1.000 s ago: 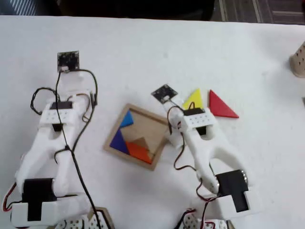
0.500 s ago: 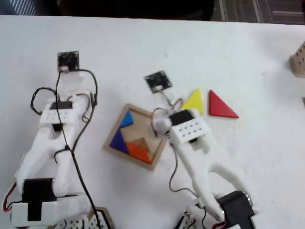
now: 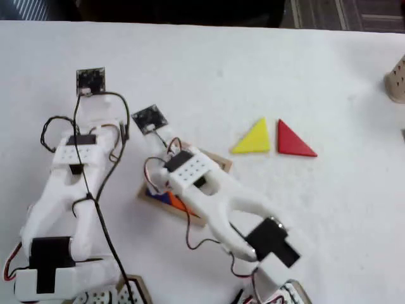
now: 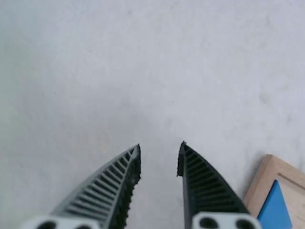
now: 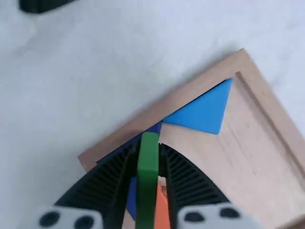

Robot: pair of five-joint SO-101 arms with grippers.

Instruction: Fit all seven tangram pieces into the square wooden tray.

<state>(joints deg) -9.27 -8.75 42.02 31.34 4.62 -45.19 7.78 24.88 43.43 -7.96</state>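
Tray (image 5: 190, 93) sits part-filled on the tabletop (image 3: 253, 69); over its corner, by the blue triangle (image 5: 202, 112), the right gripper (image 5: 148, 145) pinches a green piece (image 5: 147, 191) on edge. Dropped like that, I reckon it lands tilted across neighbours or the rim. Yellow triangle (image 3: 254, 138) and red triangle (image 3: 292, 142) lie well away; left gripper (image 4: 158, 155) hangs part-open, empty.
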